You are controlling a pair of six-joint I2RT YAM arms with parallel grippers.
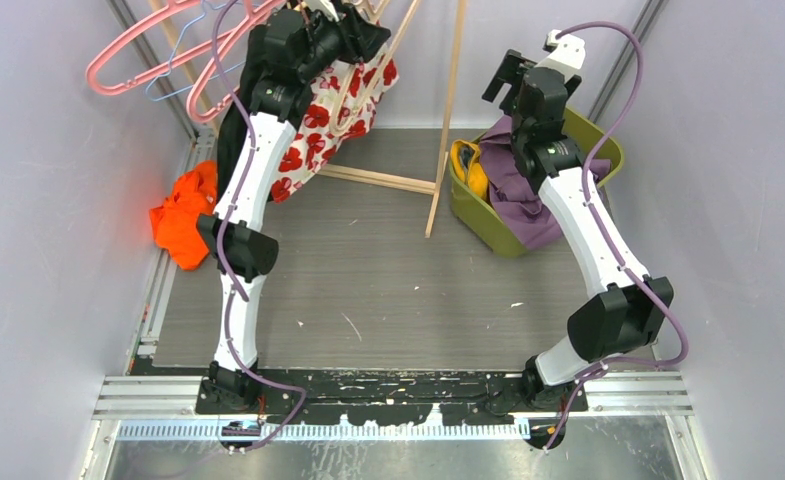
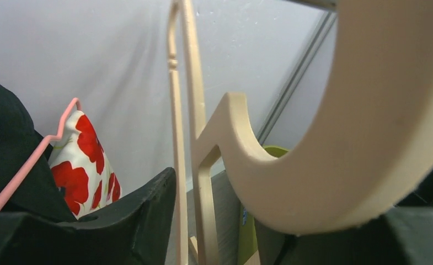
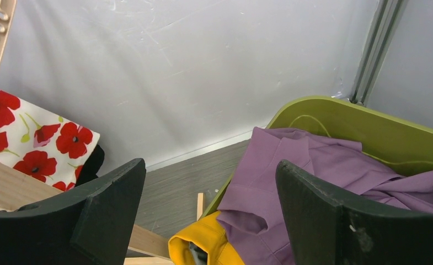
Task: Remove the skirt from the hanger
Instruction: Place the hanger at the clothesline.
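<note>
Enclosure: plain pale lavender-white walls on left, back and right; faint scuffs on back wall. Metal corner posts at both back corners. Tabletop grey wood-grain, few white specks near middle. Aluminium rails across near edge, another along left edge. Wooden rack at back. Light even, diffuse; shadows soft.

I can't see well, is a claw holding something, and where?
The right claw holds nothing. The cream hanger hook sits inside the left claw; gripped or not, cannot tell.
</note>
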